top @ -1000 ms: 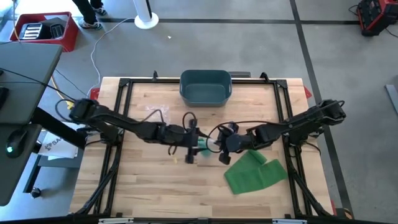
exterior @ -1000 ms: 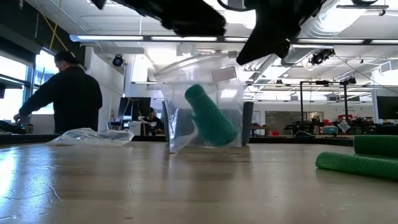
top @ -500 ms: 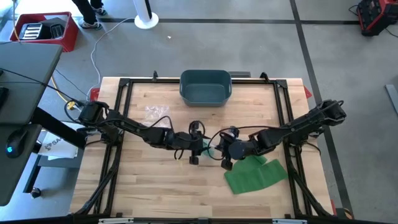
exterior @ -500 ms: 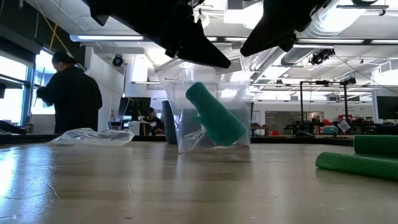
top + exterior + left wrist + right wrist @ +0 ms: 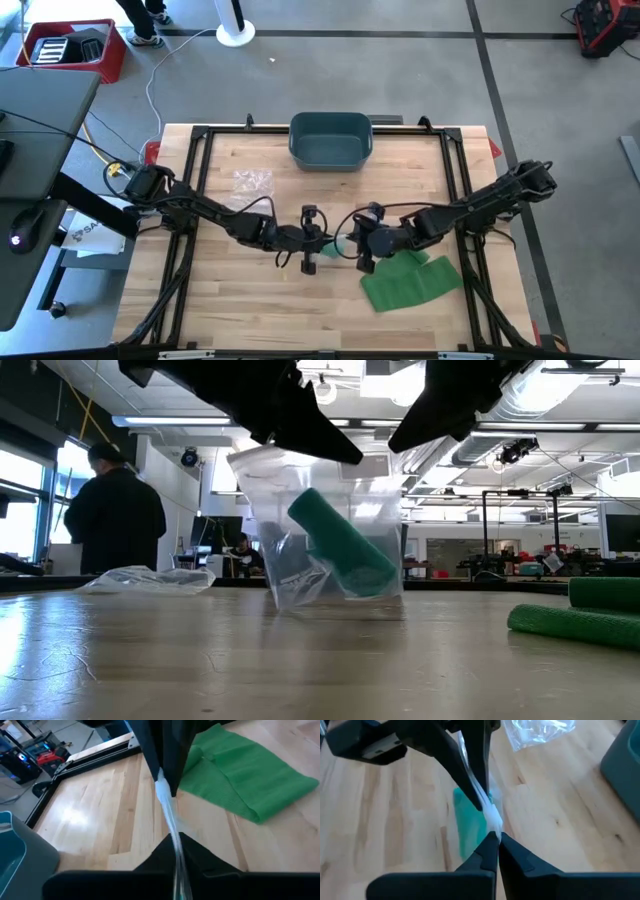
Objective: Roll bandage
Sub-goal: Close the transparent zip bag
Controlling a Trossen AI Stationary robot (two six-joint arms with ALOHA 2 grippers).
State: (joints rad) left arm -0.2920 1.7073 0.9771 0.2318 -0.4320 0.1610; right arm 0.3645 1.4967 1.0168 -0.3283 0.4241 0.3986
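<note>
Looking down from the high view, the left gripper and right gripper meet at the centre of the frame, facing each other over the wooden table. Between them hangs a clear plastic bag, hard to make out from above. An unrolled green bandage lies flat at lower right, just beside the right gripper. A teal bin sits at upper centre, and an empty plastic wrapper lies to its lower left.

From the low view, the bag stands in mid-frame with its bottom edge at or just above the tabletop. Inside it a rolled green bandage leans, its long axis running from upper left to lower right. Both grippers come down from the top edge onto the bag's top rim, close together near its upper right corner. A person stands at far left in the room behind.

Through the left wrist view, the fingers are closed on the bag's thin edge, pinching it flat.

Through the right wrist view, the fingers are likewise closed tight on the bag's rim, the roll hanging just beyond. I judge the roll lies below both pincers, about equally near each.
</note>
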